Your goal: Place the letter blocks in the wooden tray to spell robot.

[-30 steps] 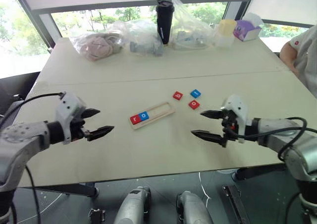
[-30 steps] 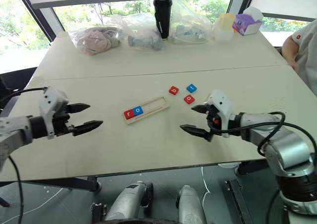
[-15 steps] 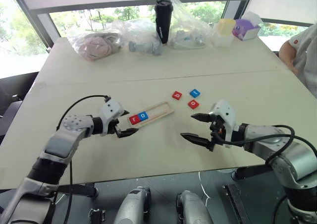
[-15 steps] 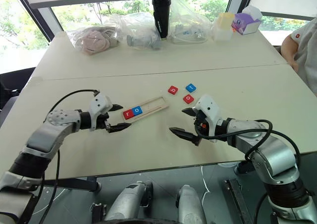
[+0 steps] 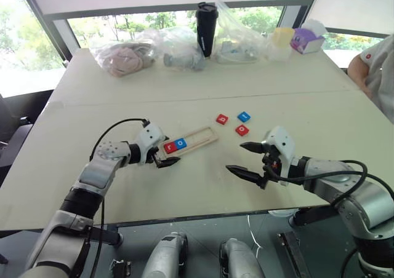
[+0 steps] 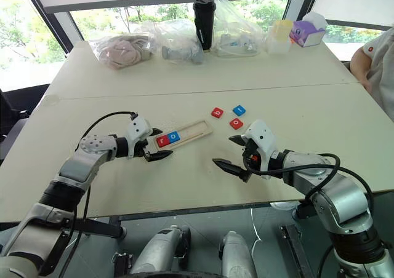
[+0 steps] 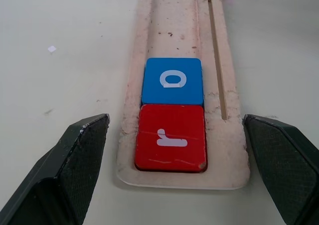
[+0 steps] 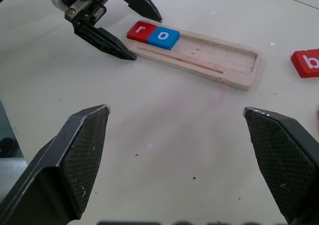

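Note:
The wooden tray [image 5: 204, 136] lies slantwise at mid-table. A red "r" block [image 5: 169, 147] and a blue "o" block [image 5: 180, 144] sit side by side at its left end. Three loose blocks lie to its right: a red "b" [image 5: 221, 119], a blue one [image 5: 244, 116] and a red "o" [image 5: 242, 130]. My left gripper [image 7: 174, 150] is open, low on the table, its fingers [image 7: 75, 155] either side of the tray's left end without touching it. To the right of the tray and nearer me than the loose blocks, my right gripper [image 5: 235, 157] hovers open and holds nothing.
Along the table's far edge stand plastic bags [image 5: 123, 56], a black cup [image 5: 206, 29], a yellow container [image 5: 282, 37] and a purple box [image 5: 306, 39]. A person's arm [image 5: 375, 66] shows at the right edge. A seam crosses the table behind the tray.
My left gripper has swung in from the left and come down to the tray's left end, which now lies between its open fingers. The right gripper has barely moved.

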You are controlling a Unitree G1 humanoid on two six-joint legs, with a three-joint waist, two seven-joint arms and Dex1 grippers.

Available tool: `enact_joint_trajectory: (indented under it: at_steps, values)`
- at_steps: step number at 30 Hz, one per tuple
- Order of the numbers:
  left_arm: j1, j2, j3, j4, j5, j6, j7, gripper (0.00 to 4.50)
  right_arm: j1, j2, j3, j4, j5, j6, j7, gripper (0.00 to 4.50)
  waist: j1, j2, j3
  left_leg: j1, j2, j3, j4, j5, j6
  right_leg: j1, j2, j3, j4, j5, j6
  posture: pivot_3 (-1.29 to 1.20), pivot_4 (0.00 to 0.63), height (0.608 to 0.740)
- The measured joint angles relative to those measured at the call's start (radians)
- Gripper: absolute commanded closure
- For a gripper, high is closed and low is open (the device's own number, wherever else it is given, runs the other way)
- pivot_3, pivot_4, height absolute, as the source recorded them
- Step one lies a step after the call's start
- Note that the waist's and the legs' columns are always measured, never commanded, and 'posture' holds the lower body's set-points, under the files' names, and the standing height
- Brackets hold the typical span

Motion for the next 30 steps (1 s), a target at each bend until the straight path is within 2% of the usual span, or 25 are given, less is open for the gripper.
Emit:
enact_joint_trajectory:
  at_steps: [1, 6, 15, 20, 23, 30]
  values:
    - [0.000, 0.000, 0.000, 0.000, 0.001, -0.001, -0.001, 0.00, 0.000, 0.000, 0.000, 0.000, -0.004, -0.004, -0.001, 0.06, 0.000, 0.000, 0.000, 0.000, 0.000, 0.000, 0.000, 0.000, 0.000, 0.000, 0.000, 0.000, 0.000, 0.000, 0.000, 0.00, 0.150, 0.740]
    - [0.005, 0.000, -0.001, -0.014, 0.001, 0.008, -0.026, 1.36, 0.000, 0.000, 0.000, 0.001, -0.016, -0.015, -0.006, 0.00, 0.000, 0.000, 0.000, 0.000, 0.000, 0.000, 0.000, 0.000, 0.000, -0.001, 0.000, 0.000, 0.000, 0.000, 0.000, 0.00, 0.150, 0.740]
    - [0.006, 0.009, 0.000, -0.019, 0.004, 0.009, -0.047, 1.35, 0.000, 0.001, 0.000, 0.005, -0.016, -0.015, -0.010, 0.00, -0.002, 0.000, 0.000, -0.001, 0.000, 0.000, 0.000, 0.000, 0.000, 0.000, 0.000, 0.000, 0.000, 0.000, 0.000, 0.00, 0.150, 0.740]
    - [-0.007, 0.111, -0.017, -0.008, -0.008, -0.110, -0.271, 1.35, -0.011, 0.000, -0.004, 0.038, -0.024, -0.016, -0.013, 0.00, -0.004, 0.000, 0.000, -0.004, 0.000, 0.000, -0.002, 0.000, 0.000, -0.003, 0.000, 0.000, 0.000, 0.000, 0.000, 0.00, 0.150, 0.740]
    - [-0.071, 0.159, -0.050, 0.054, 0.008, -0.226, -0.417, 1.35, -0.037, 0.001, -0.005, 0.068, -0.056, -0.037, -0.024, 0.00, 0.000, 0.000, 0.000, -0.005, 0.000, 0.000, -0.003, 0.000, 0.000, -0.008, 0.000, 0.000, 0.000, 0.000, 0.000, 0.00, 0.150, 0.740]
    - [-0.219, 0.103, -0.088, 0.299, 0.066, -0.413, -0.532, 1.35, -0.061, 0.040, -0.004, 0.082, -0.085, -0.059, -0.071, 0.00, 0.000, 0.000, 0.000, -0.012, 0.000, 0.000, 0.000, 0.002, 0.003, -0.009, 0.000, 0.000, 0.000, 0.002, 0.003, 0.00, 0.150, 0.740]
